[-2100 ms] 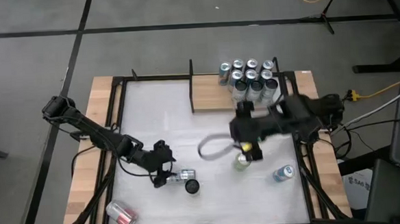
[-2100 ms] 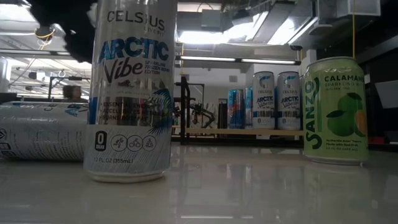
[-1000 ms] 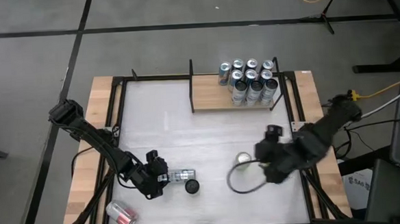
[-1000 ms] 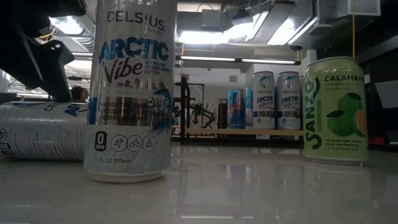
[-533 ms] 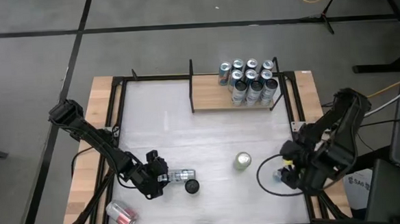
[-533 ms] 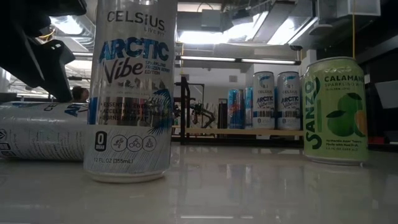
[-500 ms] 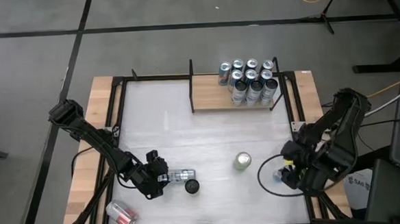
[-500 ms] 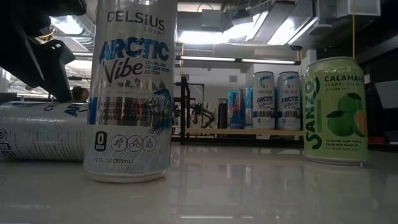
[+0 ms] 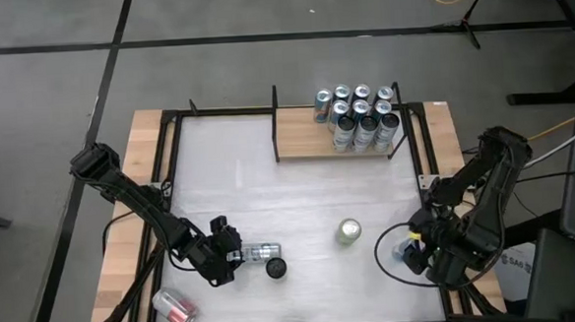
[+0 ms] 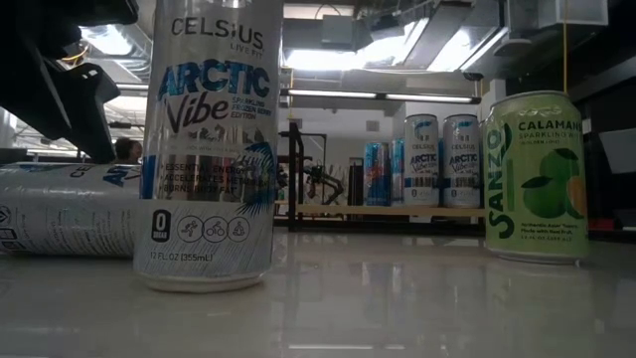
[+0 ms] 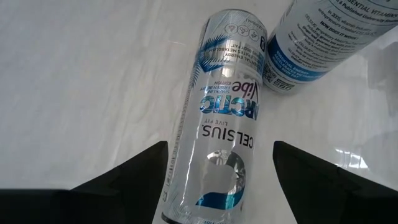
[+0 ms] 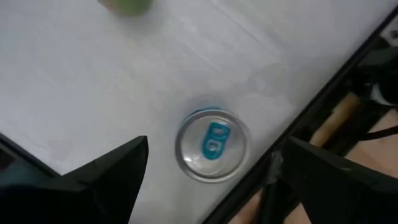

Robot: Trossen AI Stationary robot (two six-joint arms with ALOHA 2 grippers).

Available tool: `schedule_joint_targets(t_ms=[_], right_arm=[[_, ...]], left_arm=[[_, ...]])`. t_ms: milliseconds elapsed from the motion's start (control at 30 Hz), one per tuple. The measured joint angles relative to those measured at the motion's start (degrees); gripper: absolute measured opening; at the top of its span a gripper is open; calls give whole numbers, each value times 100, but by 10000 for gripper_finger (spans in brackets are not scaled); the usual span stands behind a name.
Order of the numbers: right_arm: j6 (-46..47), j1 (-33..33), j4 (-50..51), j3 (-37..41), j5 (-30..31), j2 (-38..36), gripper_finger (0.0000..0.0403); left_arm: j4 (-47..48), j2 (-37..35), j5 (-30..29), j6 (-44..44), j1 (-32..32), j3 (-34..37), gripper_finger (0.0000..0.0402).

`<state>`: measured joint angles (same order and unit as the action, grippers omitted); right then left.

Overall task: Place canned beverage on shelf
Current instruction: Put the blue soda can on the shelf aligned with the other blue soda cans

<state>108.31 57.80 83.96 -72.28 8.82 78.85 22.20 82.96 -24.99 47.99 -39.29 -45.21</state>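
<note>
Right claw [image 12: 208,180], open above upright blue-tab can [image 12: 212,145] (probably off-centre): centre, descend squarely, grip mid-body; left claw [image 11: 217,168] open astride lying can [image 11: 224,143].

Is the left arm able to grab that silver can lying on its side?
Probably yes. The left gripper is open with its fingers either side of the lying can, nothing else between. An upright can stands close beside the far end, possibly touching.

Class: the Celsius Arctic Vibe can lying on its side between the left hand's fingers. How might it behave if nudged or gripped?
The lying Celsius can would probably roll if pushed sideways, since it rests on its round wall. Its glossy surface may slip in the open left hand. It might bump the upright Celsius can close beside it.
</note>
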Motion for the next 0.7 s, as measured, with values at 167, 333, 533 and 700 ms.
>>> schedule_joint_targets(t_ms=[167,333,533,700], right_arm=[[-4,-2,-341,195,3,2,358],[105,-2,-338,319,4,2,358],[112,-7,-379,460,6,2,358],[101,-7,-775,729,-118,2,358]], left_arm=[[0,-2,0,0,0,0,283],[0,-2,0,2,0,0,283],[0,-2,0,2,0,0,283],[0,-2,0,2,0,0,283]])
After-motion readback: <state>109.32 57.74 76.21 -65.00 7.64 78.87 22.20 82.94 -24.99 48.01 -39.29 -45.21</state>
